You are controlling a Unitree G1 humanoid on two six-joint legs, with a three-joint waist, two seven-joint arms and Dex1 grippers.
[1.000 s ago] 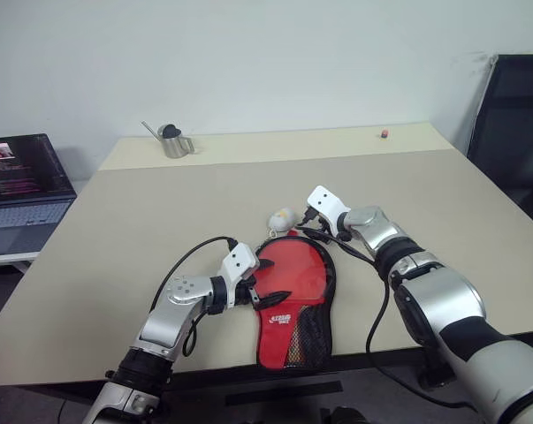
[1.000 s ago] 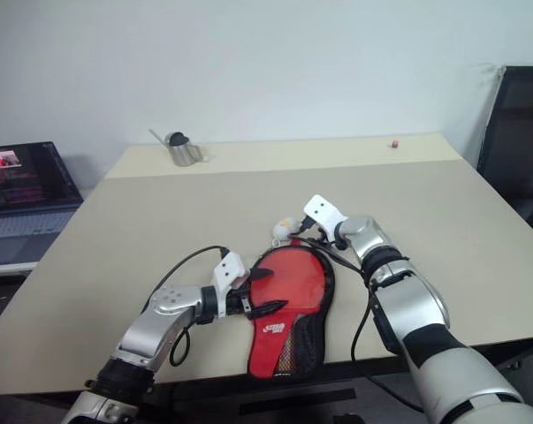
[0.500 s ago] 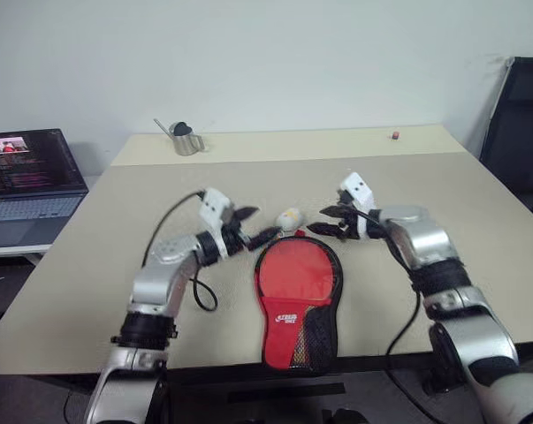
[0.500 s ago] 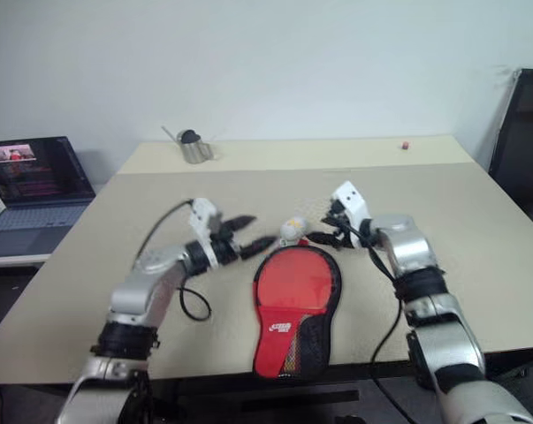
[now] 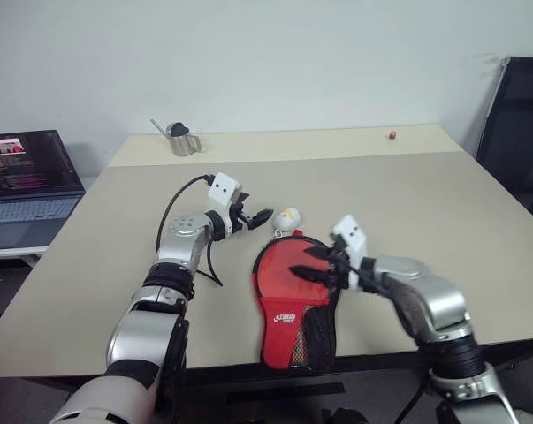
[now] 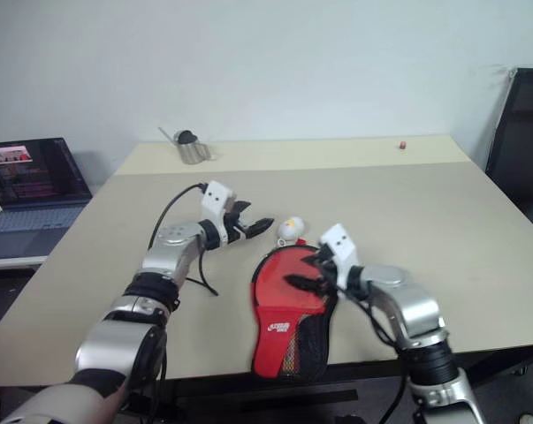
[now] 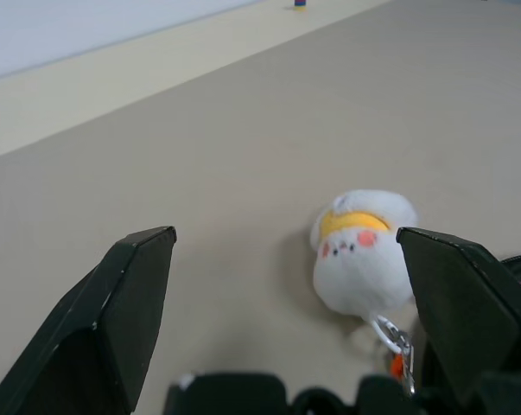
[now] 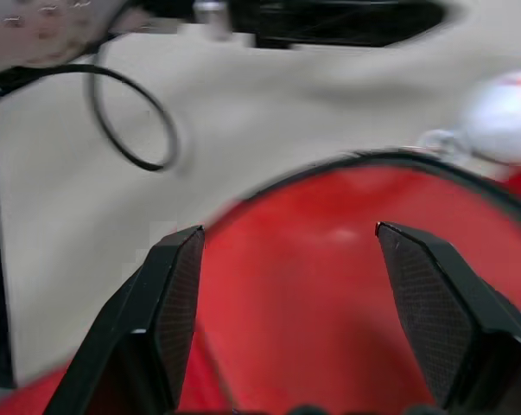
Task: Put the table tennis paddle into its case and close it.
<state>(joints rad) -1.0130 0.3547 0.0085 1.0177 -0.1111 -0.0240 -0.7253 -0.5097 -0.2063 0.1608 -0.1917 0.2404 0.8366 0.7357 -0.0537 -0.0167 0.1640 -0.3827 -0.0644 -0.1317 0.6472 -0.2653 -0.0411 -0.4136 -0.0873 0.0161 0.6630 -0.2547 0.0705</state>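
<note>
The case [image 5: 294,296] lies flat near the table's front edge, a paddle-shaped pouch with its red face up, a white logo low down and black mesh along its right side. A small white-and-yellow plush charm [image 7: 361,246] lies at its far end, joined to it by a metal ring. The table tennis paddle is hidden; I cannot tell it apart from the case's red face. My left gripper [image 5: 255,218] hangs open just left of the charm, pointing at it, holding nothing. My right gripper [image 5: 308,263] hovers open over the round red face [image 8: 329,303], also holding nothing.
A small metal watering can [image 5: 179,141] stands at the table's far left. A tiny red object [image 5: 392,134] sits at the far right edge. A laptop [image 5: 23,181] is on a side desk to the left, and a black chair [image 5: 522,124] stands on the right.
My left gripper lifted off the case's left edge and moved forward to beside the charm. My right gripper drew back from the case's far end to above its red face. The camera view shifted.
</note>
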